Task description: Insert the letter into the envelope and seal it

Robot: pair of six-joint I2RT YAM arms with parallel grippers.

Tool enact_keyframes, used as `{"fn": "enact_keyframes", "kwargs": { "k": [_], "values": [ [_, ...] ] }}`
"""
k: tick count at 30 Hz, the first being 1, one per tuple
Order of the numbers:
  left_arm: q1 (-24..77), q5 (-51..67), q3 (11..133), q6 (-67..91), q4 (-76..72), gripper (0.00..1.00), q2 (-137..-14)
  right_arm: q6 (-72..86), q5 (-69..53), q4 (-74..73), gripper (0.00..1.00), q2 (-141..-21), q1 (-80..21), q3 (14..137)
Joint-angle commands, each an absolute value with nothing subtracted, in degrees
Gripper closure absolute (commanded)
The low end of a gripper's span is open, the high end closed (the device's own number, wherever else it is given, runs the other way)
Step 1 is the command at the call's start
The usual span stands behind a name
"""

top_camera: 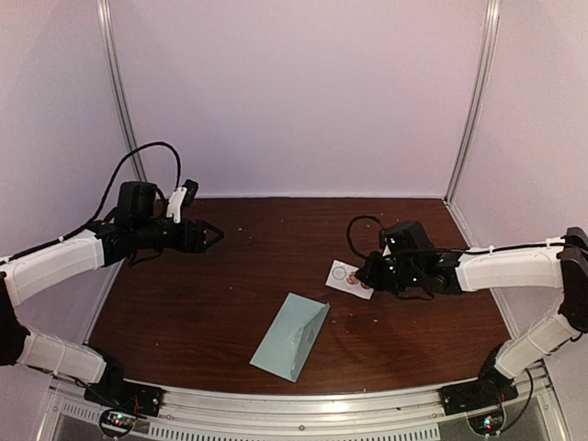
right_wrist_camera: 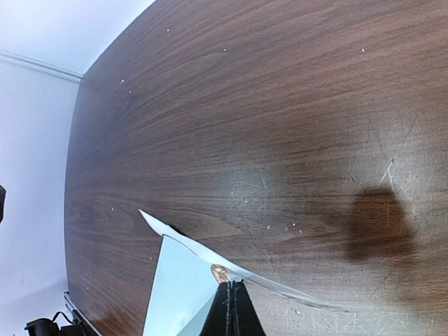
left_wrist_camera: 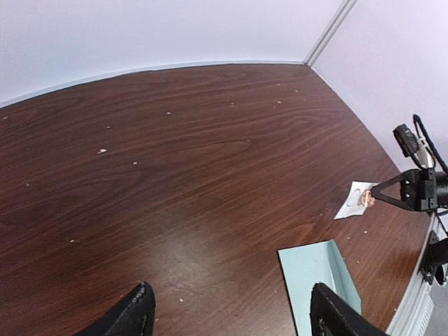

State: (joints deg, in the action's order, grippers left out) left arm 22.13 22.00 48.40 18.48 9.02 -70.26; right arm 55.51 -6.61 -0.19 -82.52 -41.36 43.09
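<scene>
Teal envelope [top_camera: 290, 337] lies flat on the table [top_camera: 184, 303], its inside hidden.

Leftward the table [top_camera: 184, 294] lies open; envelope [top_camera: 291, 335] and sticker strip [top_camera: 345, 274] obstruct centre.

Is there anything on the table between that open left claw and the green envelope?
Nothing visible. Only bare wooden table lies between the left claw and the envelope. The white sticker sheet sits farther right, at the right claw.
</scene>
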Motion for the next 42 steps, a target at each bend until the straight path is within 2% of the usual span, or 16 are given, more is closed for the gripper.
{"fn": "enact_keyframes", "kwargs": {
  "k": [1,8,13,22,31,36,42],
  "values": [
    [25.2,29.1,48.8,20.2,2.4,0.23,-73.1,52.4,-7.4,2.2,1.0,-80.2,-41.0,41.9],
    [35.6,30.2,48.8,27.9,-12.7,0.23,-80.2,50.8,-9.4,5.6,1.0,-80.0,-41.0,39.8],
    [41.5,32.1,51.4,33.0,-23.1,0.23,-91.1,50.4,-11.3,8.7,1.0,-80.7,-41.0,37.8],
    [46.7,34.5,60.9,34.2,-27.6,0.27,-106.3,49.4,-14.5,12.0,1.0,-81.1,-41.0,36.4],
    [47.1,35.5,65.0,36.0,-29.3,0.43,-113.8,48.7,-16.3,13.2,1.0,-81.1,-41.1,36.0],
    [47.4,36.3,65.6,37.1,-30.7,0.61,-115.1,48.6,-16.4,13.4,1.0,-81.1,-41.0,36.0],
    [47.5,36.7,65.6,38.3,-31.8,0.74,-115.9,48.5,-16.5,13.3,1.0,-81.1,-41.1,35.9]
  ]
}}
